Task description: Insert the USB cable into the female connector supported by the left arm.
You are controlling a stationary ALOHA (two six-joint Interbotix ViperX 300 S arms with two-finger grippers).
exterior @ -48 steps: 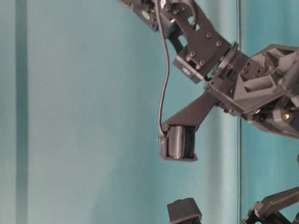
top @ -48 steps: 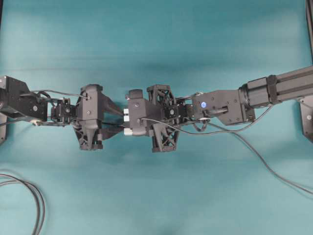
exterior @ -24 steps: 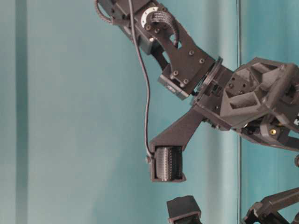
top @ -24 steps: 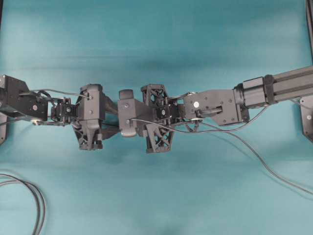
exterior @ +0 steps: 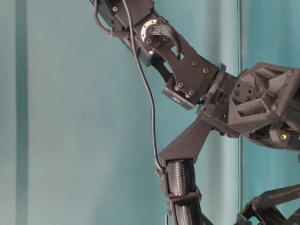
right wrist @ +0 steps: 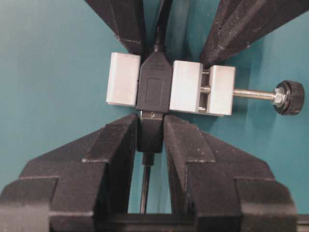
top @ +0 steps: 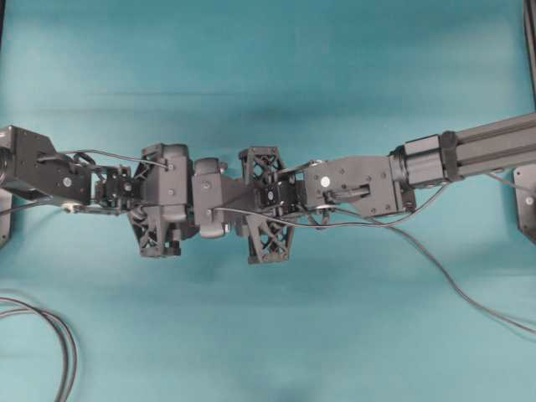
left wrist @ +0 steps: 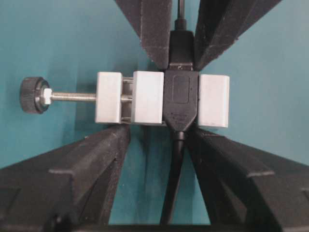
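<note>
The right gripper point(right wrist: 150, 137) clamps the dark USB cable plug point(right wrist: 150, 137), seated in the white clamp-block female connector point(left wrist: 161, 99) held by the left gripper point(left wrist: 159, 130); next, I judge, release.

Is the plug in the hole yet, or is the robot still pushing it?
Done: the left gripper holds the female connector, and the right gripper is shut on the USB cable plug. In hand: the plug sits almost against the connector's black socket, with a thin strip of its bare metal still showing. Whether it is fully in cannot be told. Left: seat it fully if needed, then let go.
</note>
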